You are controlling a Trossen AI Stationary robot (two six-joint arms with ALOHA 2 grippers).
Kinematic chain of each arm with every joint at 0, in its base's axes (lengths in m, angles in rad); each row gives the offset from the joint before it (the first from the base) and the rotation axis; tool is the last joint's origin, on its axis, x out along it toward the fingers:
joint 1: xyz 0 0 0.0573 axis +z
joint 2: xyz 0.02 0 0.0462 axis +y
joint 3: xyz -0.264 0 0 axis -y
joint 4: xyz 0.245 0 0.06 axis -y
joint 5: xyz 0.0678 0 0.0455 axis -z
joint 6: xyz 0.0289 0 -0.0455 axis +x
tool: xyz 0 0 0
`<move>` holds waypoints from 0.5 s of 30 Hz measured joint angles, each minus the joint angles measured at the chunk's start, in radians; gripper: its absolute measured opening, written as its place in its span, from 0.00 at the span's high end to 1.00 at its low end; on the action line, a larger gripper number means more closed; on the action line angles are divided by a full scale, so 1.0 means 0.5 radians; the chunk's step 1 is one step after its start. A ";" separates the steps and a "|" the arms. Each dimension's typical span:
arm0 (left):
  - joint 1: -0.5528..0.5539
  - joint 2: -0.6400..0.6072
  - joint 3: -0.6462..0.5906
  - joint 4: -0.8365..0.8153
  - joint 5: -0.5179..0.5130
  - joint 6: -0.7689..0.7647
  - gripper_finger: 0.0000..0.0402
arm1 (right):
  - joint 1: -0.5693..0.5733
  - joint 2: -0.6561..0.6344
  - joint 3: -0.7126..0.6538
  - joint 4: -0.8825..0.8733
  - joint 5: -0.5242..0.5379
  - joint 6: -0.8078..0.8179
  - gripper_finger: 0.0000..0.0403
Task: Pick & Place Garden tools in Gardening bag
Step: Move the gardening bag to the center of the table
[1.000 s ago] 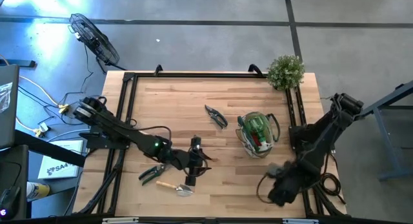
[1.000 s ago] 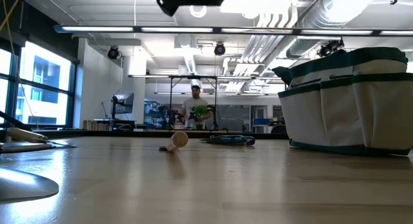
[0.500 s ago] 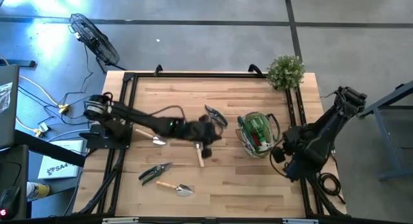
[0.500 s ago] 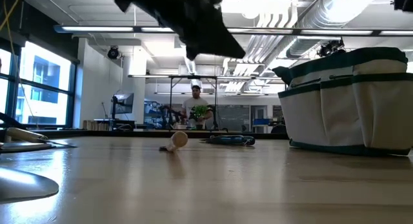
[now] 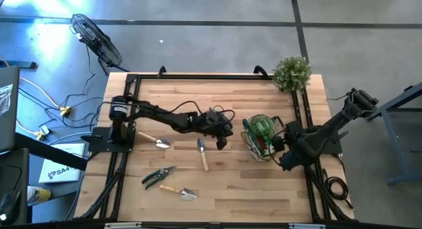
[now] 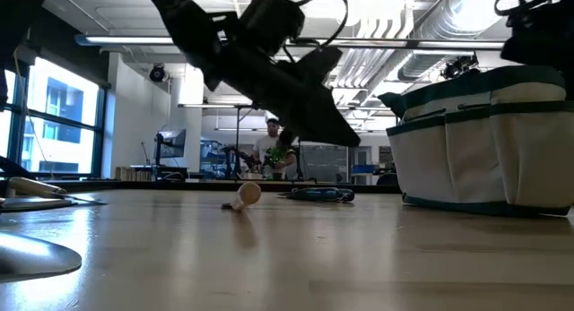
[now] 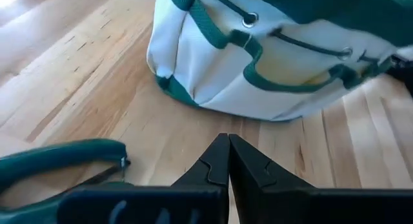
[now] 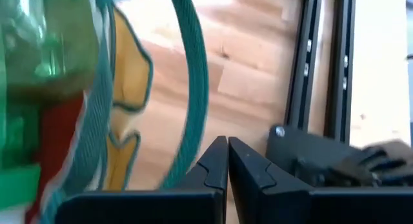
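The beige gardening bag [image 5: 262, 138] with dark green trim stands right of centre, with a green spray bottle [image 8: 39, 56] and a red piece [image 8: 64, 130] inside. My left gripper [image 7: 227, 153] is shut and empty, in the air [image 6: 345, 136] just left of the bag [image 7: 277, 56]. Green-handled shears [image 7: 58, 162] lie on the table beside it. My right gripper [image 8: 227, 156] is shut at the bag's right side [image 5: 279, 150]. Two wooden-handled trowels [image 5: 202, 154] [image 5: 155, 141], another trowel [image 5: 179, 191] and shears [image 5: 158, 176] lie flat on the table. My right gripper has its shut fingers close by the bag's green loop handle [image 8: 193, 82], which passes behind one finger [image 8: 210, 162]. I cannot tell whether they touch it.
A bushy green plant [image 5: 291, 72] stands at the table's far right corner. Black rails [image 5: 128, 110] run along the table's sides. Bare wood lies along the far edge and at the near right.
My left gripper has swung from the table's near middle toward the far right, up to the bag's left side, and the two trowels its arm covered now show. My right gripper has gone from the near right corner up to the bag's right side, turning as it went.
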 joint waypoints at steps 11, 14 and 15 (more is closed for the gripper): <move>0.001 0.303 0.294 0.162 0.154 -0.300 1.00 | -0.363 0.001 0.000 0.142 0.095 -0.453 0.99; -0.048 0.382 0.479 0.073 0.295 -0.285 1.00 | -0.412 0.002 0.000 0.338 0.094 -0.623 0.99; -0.071 0.403 0.541 0.012 0.313 -0.251 1.00 | -0.424 0.002 0.000 0.413 0.094 -0.682 0.99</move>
